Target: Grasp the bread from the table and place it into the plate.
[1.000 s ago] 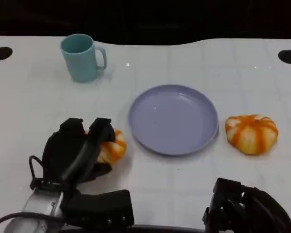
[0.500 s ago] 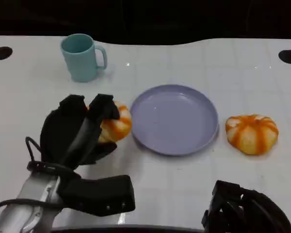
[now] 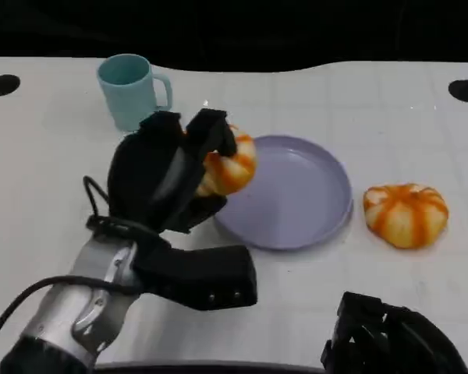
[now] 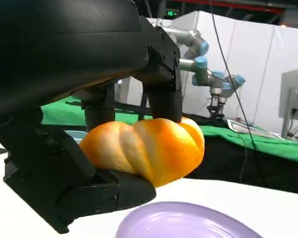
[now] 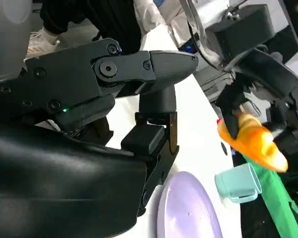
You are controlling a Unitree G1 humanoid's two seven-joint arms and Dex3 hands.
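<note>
You have a teal mug (image 3: 130, 90) standing upright near the far left of the white table (image 3: 390, 125), handle to the right. Two black round holes mark the far corners, one left (image 3: 1, 85), one right (image 3: 465, 90). A green cloth (image 4: 268, 141) lies beyond the table's edge.

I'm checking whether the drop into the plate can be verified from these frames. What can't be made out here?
- Held bread: in the head view the left hand covers its near side and underside, so its height above the purple plate is unclear.
- Right hand: cut off by the head view's lower edge.
- Plate in the left wrist view: cut off by the frame edge.
</note>
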